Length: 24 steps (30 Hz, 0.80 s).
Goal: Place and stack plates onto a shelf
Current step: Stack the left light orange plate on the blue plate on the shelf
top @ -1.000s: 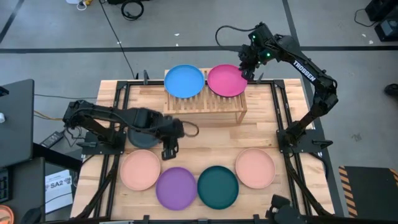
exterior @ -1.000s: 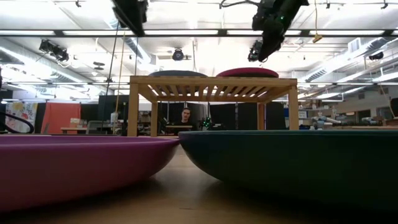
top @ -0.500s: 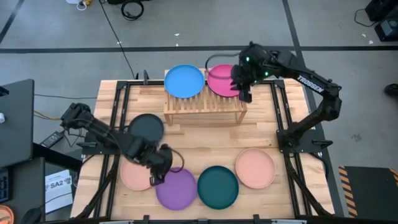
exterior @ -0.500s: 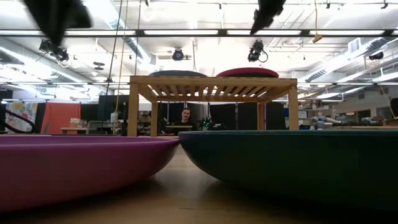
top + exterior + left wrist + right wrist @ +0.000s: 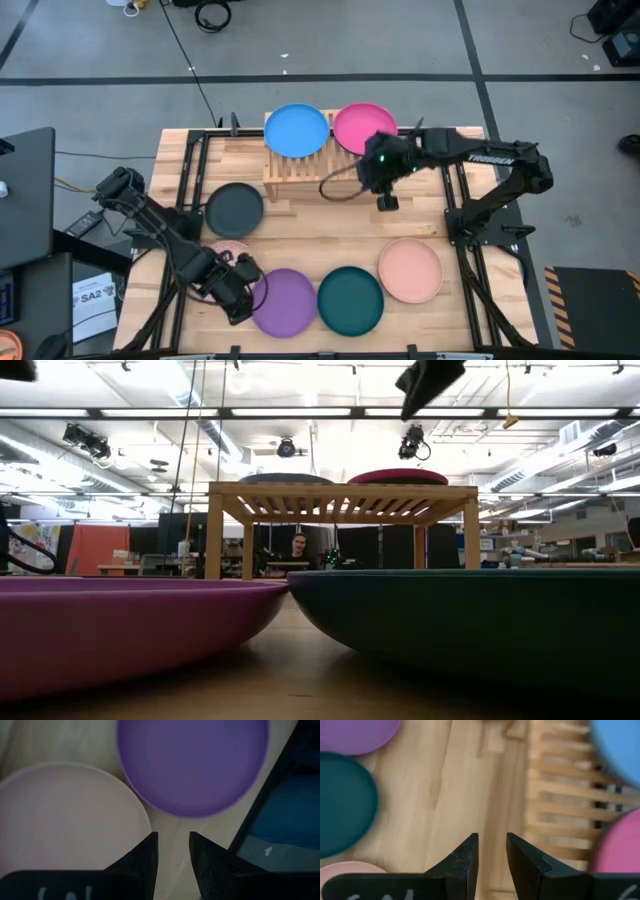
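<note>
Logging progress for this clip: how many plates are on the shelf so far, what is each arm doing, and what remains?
Done: the blue plate and magenta plate sit side by side on the shelf. In hand: nothing; the left gripper hangs empty, jaws apart, over the near-left peach plate, and the right gripper is empty beside the shelf. Left: the charcoal plate, purple plate, teal plate and both peach plates.

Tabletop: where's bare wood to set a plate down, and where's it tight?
Free: the plank band between the shelf and the front row, bordered left by the charcoal plate, with the right gripper above it. Crowded: the front row, where peach plate, purple plate, teal plate and second peach plate sit close, left gripper among them.
</note>
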### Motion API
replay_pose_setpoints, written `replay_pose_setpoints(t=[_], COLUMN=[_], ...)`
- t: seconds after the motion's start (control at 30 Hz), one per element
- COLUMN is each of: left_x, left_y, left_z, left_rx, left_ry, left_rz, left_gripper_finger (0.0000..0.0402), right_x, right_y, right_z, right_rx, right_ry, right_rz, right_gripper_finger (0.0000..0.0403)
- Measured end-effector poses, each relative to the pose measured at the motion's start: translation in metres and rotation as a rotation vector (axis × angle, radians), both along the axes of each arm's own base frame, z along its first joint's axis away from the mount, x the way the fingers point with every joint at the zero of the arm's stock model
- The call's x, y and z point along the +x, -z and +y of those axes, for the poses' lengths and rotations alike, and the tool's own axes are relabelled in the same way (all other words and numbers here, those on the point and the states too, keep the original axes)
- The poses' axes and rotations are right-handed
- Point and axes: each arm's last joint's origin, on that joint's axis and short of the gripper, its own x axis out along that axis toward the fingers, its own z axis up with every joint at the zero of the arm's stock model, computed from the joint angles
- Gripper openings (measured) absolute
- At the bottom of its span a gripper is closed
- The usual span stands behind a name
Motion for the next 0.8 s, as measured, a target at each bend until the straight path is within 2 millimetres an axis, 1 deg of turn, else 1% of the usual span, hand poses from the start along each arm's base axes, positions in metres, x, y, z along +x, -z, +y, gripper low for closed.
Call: replay_pose_setpoints(t=[0.17,0.27,0.57,0.8], left_x=[-0.012,-0.016,-0.017,-0.013], left_y=[0.0,0.003,0.031,0.056], left_z=[-0.013,-0.019,-0.04,-0.05], left_rx=[0.026,0.063,0.139,0.175], left_ry=[0.023,0.04,0.102,0.119], left_rz=[-0.033,-0.057,0.01,0.102], left_gripper_finger=[0.0117,0.0117,0.0117,0.0117], right_x=[-0.006,-0.012,-0.036,-0.044], right_y=[0.026,0.037,0.054,0.063], right_z=[0.018,0.028,0.044,0.051], right_rx=[0.001,0.002,0.003,0.038], right_ry=[0.029,0.055,0.106,0.114], right_rz=[0.023,0.025,0.025,-0.03], right_gripper_finger=[0.0105,0.0105,0.0105,0.0105])
